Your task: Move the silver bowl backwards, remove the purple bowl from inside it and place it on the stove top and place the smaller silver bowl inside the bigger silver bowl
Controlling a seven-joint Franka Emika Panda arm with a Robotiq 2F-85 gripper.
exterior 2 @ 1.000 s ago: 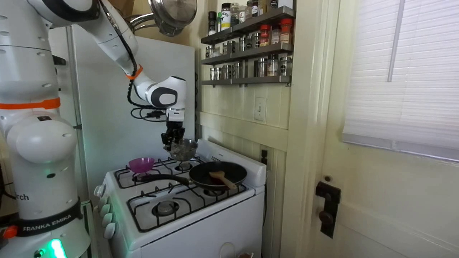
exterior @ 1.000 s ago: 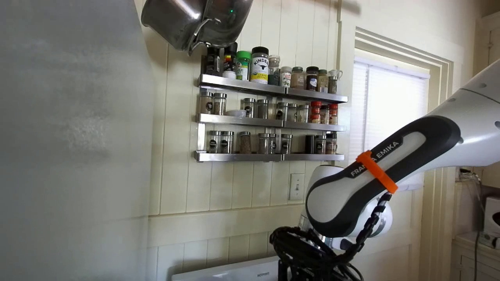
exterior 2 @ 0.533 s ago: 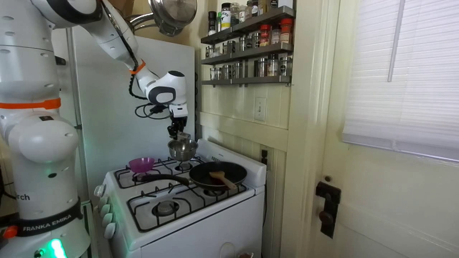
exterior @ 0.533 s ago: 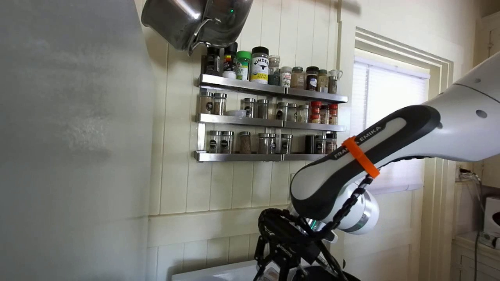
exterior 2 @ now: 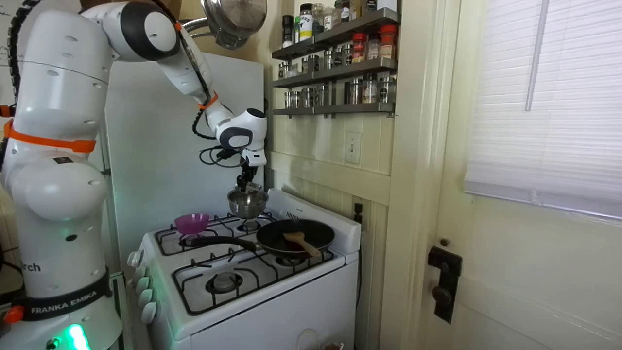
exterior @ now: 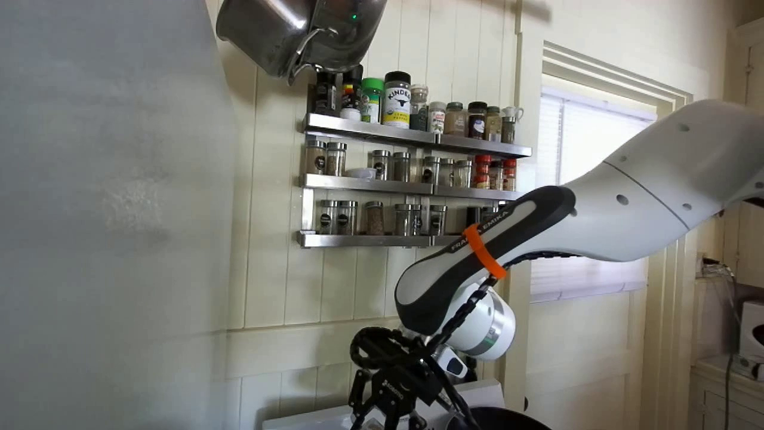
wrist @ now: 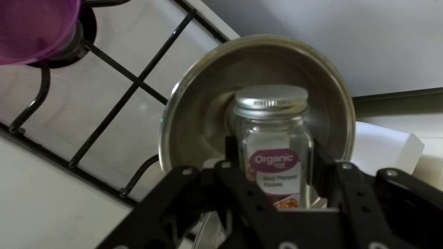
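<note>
Jaws partway apart, the tool (wrist: 277,152) grips a red-pepper jar (wrist: 271,138) over the silver bowl (wrist: 197,103); in the wrist view the lid (wrist: 271,98) points far, long axis near-to-far.

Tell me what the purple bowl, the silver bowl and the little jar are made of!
Purple bowl: probably plastic, smooth; light seems to glow through its side.
Silver bowl: looks like smooth metal, maybe steel; its rim gleams.
Jar: clear and smooth, so glass or plastic; I can't tell which. Its lid seems metal: silvery, with a ridged edge.
</note>
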